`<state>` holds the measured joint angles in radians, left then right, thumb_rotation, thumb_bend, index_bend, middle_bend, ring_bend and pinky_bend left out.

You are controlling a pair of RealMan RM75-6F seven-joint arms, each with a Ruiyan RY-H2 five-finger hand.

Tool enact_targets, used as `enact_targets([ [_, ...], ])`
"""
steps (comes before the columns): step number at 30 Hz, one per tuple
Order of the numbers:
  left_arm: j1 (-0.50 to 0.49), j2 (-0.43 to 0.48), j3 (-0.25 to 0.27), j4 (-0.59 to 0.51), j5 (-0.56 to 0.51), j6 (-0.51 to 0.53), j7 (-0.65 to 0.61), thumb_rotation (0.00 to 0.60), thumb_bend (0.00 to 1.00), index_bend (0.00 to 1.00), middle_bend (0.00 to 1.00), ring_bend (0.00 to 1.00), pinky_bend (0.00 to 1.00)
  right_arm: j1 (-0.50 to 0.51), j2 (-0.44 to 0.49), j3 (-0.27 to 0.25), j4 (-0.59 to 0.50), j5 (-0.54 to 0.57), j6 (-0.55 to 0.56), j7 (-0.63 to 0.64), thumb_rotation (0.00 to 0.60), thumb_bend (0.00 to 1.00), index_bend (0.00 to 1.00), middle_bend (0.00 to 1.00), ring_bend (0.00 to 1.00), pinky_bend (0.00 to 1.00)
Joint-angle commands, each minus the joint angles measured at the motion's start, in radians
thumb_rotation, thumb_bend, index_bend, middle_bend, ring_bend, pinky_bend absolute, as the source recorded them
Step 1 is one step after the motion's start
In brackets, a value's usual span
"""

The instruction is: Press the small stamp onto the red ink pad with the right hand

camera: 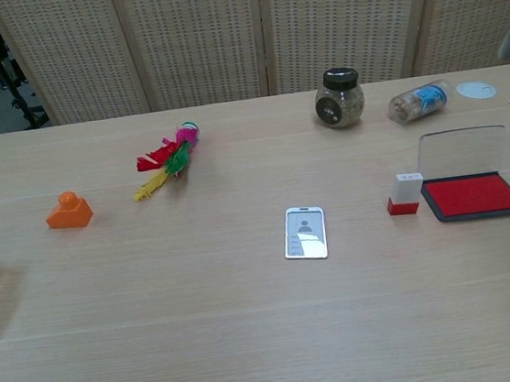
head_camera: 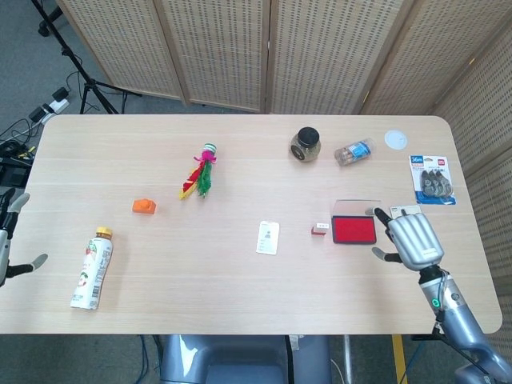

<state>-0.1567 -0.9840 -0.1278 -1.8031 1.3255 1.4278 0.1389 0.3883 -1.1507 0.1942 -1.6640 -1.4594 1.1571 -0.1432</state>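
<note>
Right robot hand over the ink pad's edge, stamp not yet picked up.

Nearest, the right robot hand [head_camera: 413, 240] hangs empty, fingers apart, just right of the red ink pad [head_camera: 354, 230], whose lid stands open, ready for inking. The small stamp [head_camera: 320, 230] stands upright on the surface [head_camera: 240, 288] just left of the pad, untouched. Left robot hand [head_camera: 10, 240] waits at the left edge; open or closed, I cannot tell.

The head view looks steeply down from high, covering the whole tabletop [head_camera: 240, 296]. The chest view sits low and nearer, facing the far screen, sharing the red ink pad [head_camera: 354, 230] [camera: 473, 196].
</note>
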Motion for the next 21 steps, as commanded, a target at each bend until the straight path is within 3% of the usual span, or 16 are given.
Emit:
enact_targets([
  [1,-0.002,-0.003,-0.002,0.001,-0.005,-0.002,0.004,0.600,0.00,0.00,0.00,0.00,0.00,0.080,-0.066,0.038,0.006,0.121,-0.099,-0.095,0.600,0.09,0.36,1.00,1.00,1.00],
  [12,-0.008,-0.012,-0.004,0.010,-0.025,-0.013,0.015,0.600,0.00,0.00,0.00,0.00,0.00,0.201,-0.258,0.058,0.208,0.308,-0.176,-0.273,0.600,0.18,0.37,1.00,1.00,1.00],
  [21,-0.017,-0.018,-0.007,0.015,-0.047,-0.030,0.026,0.600,0.00,0.00,0.00,0.00,0.00,0.224,-0.312,0.031,0.283,0.309,-0.189,-0.252,0.600,0.26,0.38,1.00,1.00,1.00],
])
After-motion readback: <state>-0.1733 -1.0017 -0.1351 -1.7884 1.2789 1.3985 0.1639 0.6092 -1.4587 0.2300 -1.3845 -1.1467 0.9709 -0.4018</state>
